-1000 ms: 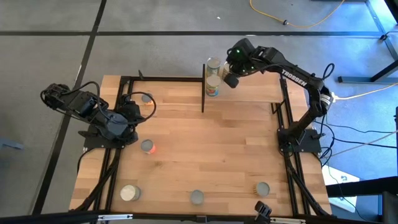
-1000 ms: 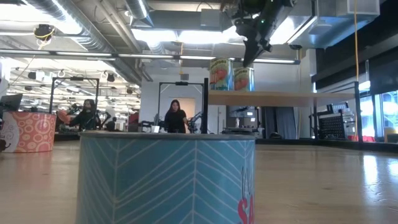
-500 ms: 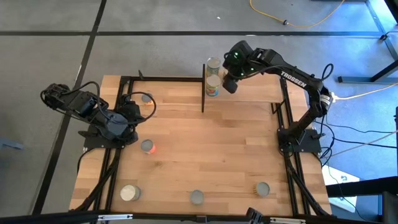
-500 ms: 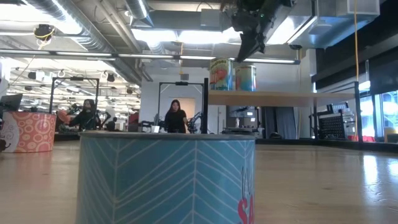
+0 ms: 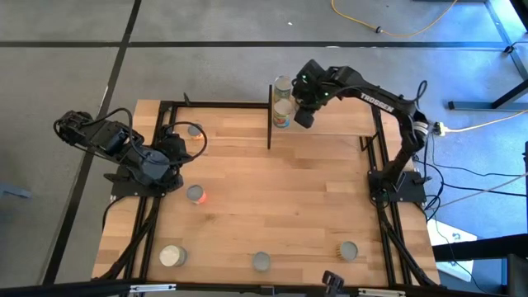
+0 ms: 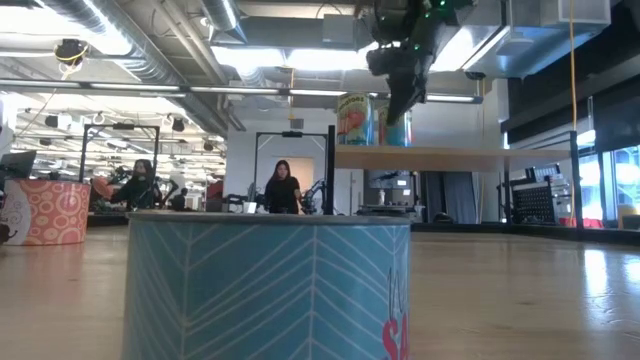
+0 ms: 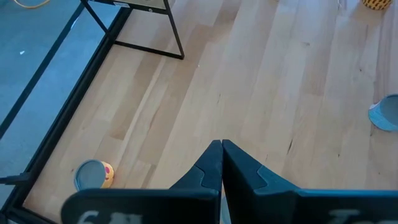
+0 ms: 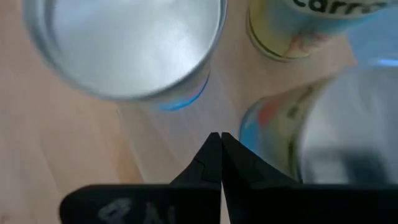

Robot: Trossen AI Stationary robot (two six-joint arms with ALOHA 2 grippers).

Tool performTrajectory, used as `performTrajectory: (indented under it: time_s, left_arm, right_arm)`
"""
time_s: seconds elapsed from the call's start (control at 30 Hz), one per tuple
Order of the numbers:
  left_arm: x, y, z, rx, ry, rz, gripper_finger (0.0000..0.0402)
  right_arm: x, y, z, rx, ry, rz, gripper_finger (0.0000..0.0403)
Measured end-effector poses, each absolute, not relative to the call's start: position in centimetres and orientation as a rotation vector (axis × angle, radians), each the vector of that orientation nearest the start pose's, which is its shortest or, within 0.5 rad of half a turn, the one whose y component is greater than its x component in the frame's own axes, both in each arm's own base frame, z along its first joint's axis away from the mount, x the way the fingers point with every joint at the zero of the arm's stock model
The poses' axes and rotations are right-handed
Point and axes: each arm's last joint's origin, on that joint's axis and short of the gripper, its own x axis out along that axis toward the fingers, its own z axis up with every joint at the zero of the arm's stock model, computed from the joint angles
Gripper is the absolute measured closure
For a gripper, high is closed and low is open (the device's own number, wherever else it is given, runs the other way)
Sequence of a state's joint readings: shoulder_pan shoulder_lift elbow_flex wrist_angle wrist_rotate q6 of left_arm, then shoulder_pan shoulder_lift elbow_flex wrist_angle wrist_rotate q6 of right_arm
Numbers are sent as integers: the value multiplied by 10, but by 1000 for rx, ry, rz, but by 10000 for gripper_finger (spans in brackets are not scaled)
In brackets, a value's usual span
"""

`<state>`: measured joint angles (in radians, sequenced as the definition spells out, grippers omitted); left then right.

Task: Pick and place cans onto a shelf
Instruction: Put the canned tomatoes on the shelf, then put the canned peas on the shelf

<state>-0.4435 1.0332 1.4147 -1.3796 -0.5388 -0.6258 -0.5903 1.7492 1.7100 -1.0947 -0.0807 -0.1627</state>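
Nearest the front edge of the table (image 5: 313,214) stand three cans – a pale one (image 5: 172,256), a grey-topped one (image 5: 261,261) and another (image 5: 348,251) – each well apart from its neighbours. Farther in, an orange-labelled can (image 5: 195,195) stands just beside the left gripper (image 5: 169,148), whose fingers are pressed together on nothing, and one more can (image 5: 195,132) stands behind it. At the far edge, the shelf (image 5: 330,115) carries three cans (image 5: 283,99) by its black post (image 5: 270,115); the right gripper (image 5: 303,115) hangs just beside them, fingers together and empty.

The tins look rigid and smooth, probably light enough to tip if nudged – a grip across the label at mid-height seems safest. The shelf board is bare to the right of the trio, though the post and the table's black frame rails hem in approaches from the sides
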Motion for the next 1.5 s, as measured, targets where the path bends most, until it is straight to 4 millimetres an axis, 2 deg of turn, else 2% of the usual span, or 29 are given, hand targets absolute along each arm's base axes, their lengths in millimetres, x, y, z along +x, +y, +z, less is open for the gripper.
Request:
performTrajectory:
  time_s: [0.2,0.8,1.0,1.2,1.5]
  left_arm:
    - [133,-47,399,-115,803,351,401]
    - [133,-46,399,-114,804,352,401]
    - [133,-46,399,-114,805,352,401]
    - [133,-46,399,-114,806,352,401]
    - [129,-48,396,-162,892,291,401]
  right_arm:
    - [302,-202,318,203,1121,-400,403]
    - [301,-207,321,70,1146,-516,403]
    - [303,-205,321,109,1117,-446,403]
    - [311,-184,328,161,1048,-260,403]
    - [302,-135,369,97,919,-115,403]
